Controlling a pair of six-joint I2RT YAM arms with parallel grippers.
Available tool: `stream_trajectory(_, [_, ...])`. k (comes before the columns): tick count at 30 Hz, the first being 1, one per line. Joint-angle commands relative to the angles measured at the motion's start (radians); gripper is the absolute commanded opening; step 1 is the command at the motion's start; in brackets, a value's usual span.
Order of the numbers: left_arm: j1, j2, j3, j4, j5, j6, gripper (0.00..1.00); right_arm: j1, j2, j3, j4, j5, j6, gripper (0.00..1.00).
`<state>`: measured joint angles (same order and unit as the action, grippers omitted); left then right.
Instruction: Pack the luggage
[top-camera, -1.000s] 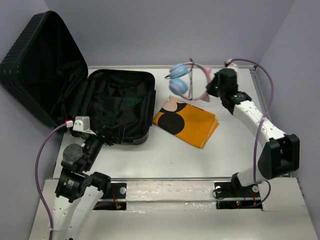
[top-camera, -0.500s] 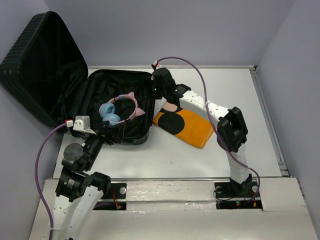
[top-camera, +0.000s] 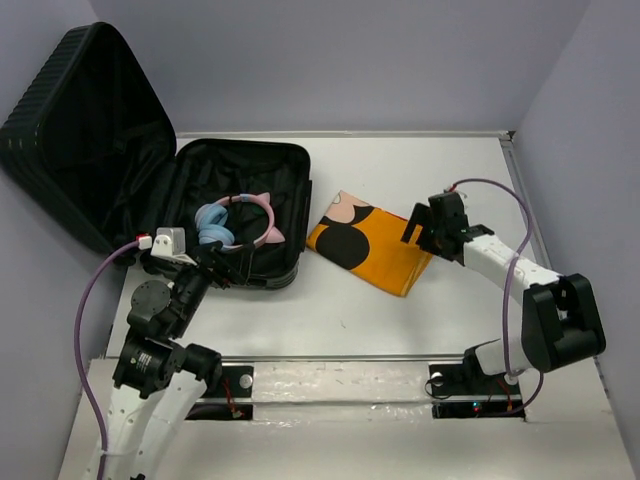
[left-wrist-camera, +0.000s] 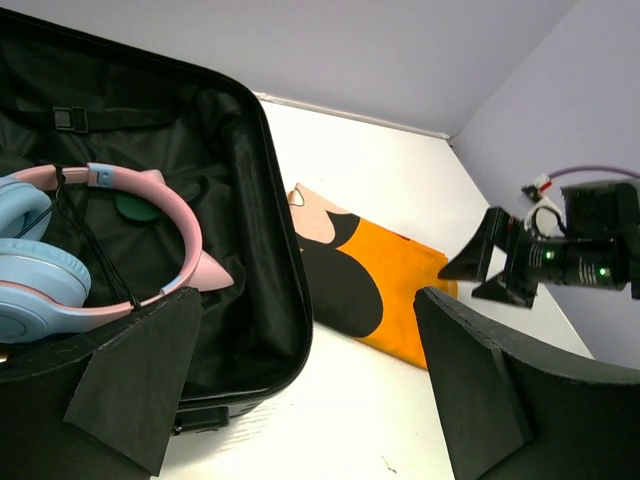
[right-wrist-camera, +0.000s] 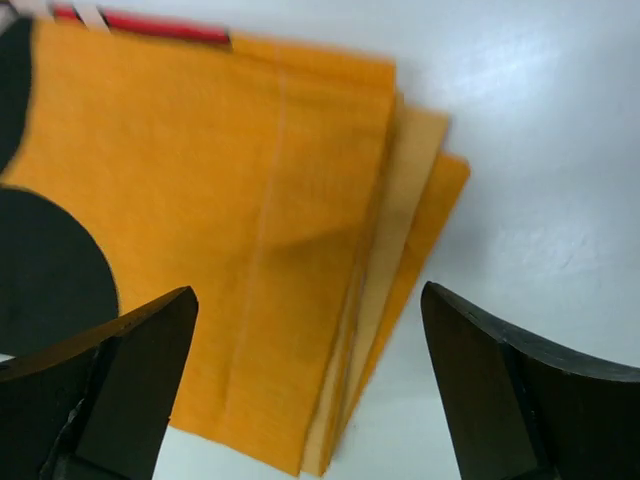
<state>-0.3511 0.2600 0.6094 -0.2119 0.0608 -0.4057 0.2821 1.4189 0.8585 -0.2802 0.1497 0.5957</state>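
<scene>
The luggage (top-camera: 285, 180) lies open at the left of the table, its ribbed lid leaning back against the wall. Blue-and-pink headphones (top-camera: 238, 222) rest on its black lining (left-wrist-camera: 240, 200), also showing in the left wrist view (left-wrist-camera: 90, 260). The orange folded cloth with black spots (top-camera: 375, 245) lies on the table just right of the case. My right gripper (top-camera: 415, 228) is open above the cloth's right end, with the folded edge (right-wrist-camera: 370, 300) between its fingers (right-wrist-camera: 308, 295). By the case's near rim my left gripper (top-camera: 215, 268) is open and holds nothing (left-wrist-camera: 308, 300).
White tabletop (top-camera: 400, 310) stretches in front of the cloth and the case. Purple walls close in the back and both sides. A metal rail (top-camera: 350, 358) runs along the near edge above the arm bases.
The right gripper carried the headphones left into the luggage, let them go, opened, and swung back right over the cloth's right end. The left arm has barely moved.
</scene>
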Motion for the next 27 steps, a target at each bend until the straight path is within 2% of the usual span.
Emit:
stream_trajectory(1, [0.004,0.028,0.029,0.049,0.043,0.011,0.99,-0.003,-0.055,-0.107,0.024,0.062,0.015,1.0])
stream_trajectory(5, [0.006,0.031,0.027,0.049,0.05,0.013,0.99,-0.023,0.029,-0.105,0.049,-0.024,0.006,1.0])
stream_trajectory(9, [0.004,0.038,0.026,0.051,0.054,0.013,0.99,-0.023,0.097,-0.092,0.081,-0.082,0.012,0.89])
stream_trajectory(10, [0.006,0.041,0.026,0.054,0.057,0.011,0.99,-0.023,0.109,-0.088,0.088,-0.097,0.012,0.73])
stream_trajectory(12, [0.004,0.056,0.026,0.057,0.073,0.016,0.99,-0.023,0.149,-0.07,0.088,-0.113,0.007,0.59])
stream_trajectory(13, [0.006,0.07,0.027,0.06,0.089,0.018,0.99,-0.023,0.161,-0.053,0.088,-0.122,0.0,0.35])
stream_trajectory(16, [0.004,0.091,0.029,0.068,0.108,0.022,0.99,-0.023,0.186,-0.032,0.09,-0.183,-0.022,0.09])
stream_trajectory(18, [0.004,0.113,0.032,0.075,0.138,0.03,0.99,-0.023,0.177,-0.027,0.085,-0.171,-0.031,0.07])
stream_trajectory(23, [0.003,0.209,0.047,0.092,0.258,0.033,0.99,-0.076,0.051,-0.053,0.014,0.016,-0.056,0.07])
stream_trajectory(27, [-0.023,0.28,0.081,0.097,0.269,0.025,0.99,-0.086,-0.06,-0.064,-0.022,0.086,-0.062,0.07])
